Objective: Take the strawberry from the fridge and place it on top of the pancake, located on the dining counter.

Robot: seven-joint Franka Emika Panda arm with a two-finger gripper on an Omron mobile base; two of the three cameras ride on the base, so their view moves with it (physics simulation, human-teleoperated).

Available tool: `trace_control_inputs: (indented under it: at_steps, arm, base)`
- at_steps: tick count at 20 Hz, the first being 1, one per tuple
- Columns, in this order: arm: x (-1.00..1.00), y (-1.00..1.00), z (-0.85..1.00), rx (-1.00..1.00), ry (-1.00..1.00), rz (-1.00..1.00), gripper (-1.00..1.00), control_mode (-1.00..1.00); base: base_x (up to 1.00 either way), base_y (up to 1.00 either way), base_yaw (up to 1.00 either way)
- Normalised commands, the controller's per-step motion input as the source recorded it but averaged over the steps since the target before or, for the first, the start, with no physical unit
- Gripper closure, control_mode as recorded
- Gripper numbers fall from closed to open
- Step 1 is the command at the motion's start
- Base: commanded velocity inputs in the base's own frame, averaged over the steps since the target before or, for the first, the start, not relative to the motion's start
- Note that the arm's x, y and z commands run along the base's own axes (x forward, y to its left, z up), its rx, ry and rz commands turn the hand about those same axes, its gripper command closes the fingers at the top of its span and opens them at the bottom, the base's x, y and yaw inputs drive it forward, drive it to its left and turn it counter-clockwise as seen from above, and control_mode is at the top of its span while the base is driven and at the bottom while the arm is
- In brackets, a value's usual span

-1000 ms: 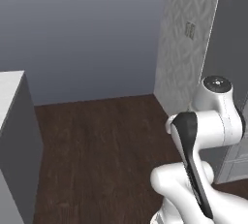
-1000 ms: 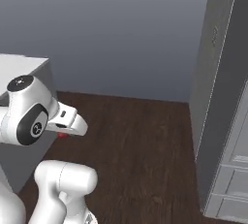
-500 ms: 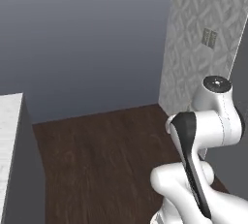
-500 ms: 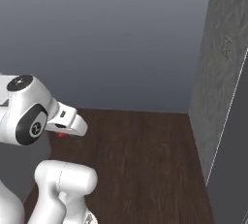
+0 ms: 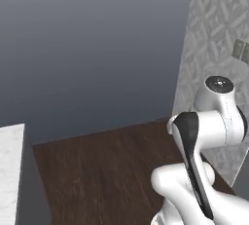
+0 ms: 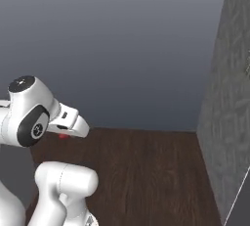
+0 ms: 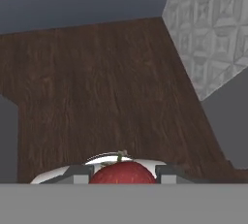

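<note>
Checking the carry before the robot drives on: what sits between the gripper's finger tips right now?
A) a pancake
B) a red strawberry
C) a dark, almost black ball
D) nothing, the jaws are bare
B: the hand view shows the red strawberry with its small stem clamped between the finger tips of the gripper, above dark wood floor.

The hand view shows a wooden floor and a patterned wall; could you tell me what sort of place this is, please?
Probably a corner of a home kitchen: dark wood plank floor, grey diamond-relief tiled wall and the edge of a white marble-veined counter. The hand grips a strawberry, which also suggests a kitchen.
</note>
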Motion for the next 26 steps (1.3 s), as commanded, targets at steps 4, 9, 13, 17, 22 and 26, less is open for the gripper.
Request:
trace_control_inputs:
  at_steps: [4, 9, 13, 17, 22, 26]
  arm:
    - [0.0, 0.0, 0.0, 0.0, 0.0, 0.0, 1.0, 1.0]
    - [0.0, 0.0, 0.0, 0.0, 0.0, 0.0, 1.0, 1.0]
    - [0.0, 0.0, 0.0, 0.0, 0.0, 0.0, 1.0, 1.0]
    - [0.0, 0.0, 0.0, 0.0, 0.0, 0.0, 1.0, 1.0]
    - [0.0, 0.0, 0.0, 0.0, 0.0, 0.0, 1.0, 1.0]
    - [0.0, 0.0, 0.0, 0.0, 0.0, 0.0, 1.0, 1.0]
  base:
    - [1.0, 0.75, -0.06]
    - [1.0, 0.34, 0.06]
    - [1.0, -0.01, 0.27]
    - [1.0, -0.12, 0.47]
    - [0.77, -0.31, 0.7]
    - [0.42, -0.27, 0.84]
